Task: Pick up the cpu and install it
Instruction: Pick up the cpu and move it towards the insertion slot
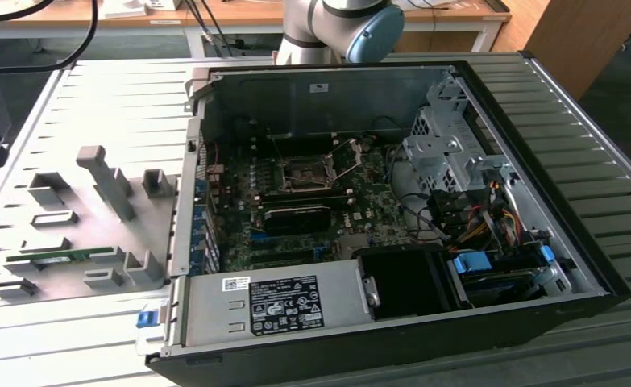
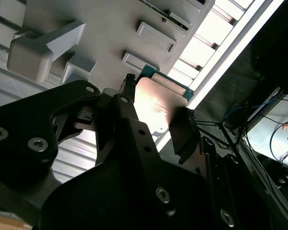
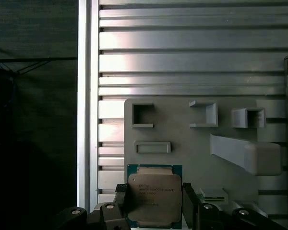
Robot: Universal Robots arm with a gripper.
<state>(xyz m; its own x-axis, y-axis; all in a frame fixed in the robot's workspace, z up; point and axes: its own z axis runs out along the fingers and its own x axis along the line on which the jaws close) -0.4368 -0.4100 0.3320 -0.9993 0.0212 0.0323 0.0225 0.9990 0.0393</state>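
Black two-finger claw (image 3: pixel 154 205) closed on opposite edges of small square silvery-topped cpu (image 3: pixel 152 191); cpu held clear above grey plastic fixture plate (image 3: pixel 182 143). Carry step, likely: hold cpu flat, grip light, no twist. Ribbed aluminium bench (image 3: pixel 182 62) under plate; open black computer case (image 1: pixel 573 266) alongside, square motherboard socket (image 1: pixel 306 173) apparently uncovered. Dark floor (image 3: pixel 33 120) beyond bench edge.

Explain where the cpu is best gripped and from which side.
Grip the cpu by two opposite side edges, coming straight at its flat metal top. It is a thin flat square, so only the edges give parallel faces. In the first wrist view the gripper holds it so, one finger on each edge.
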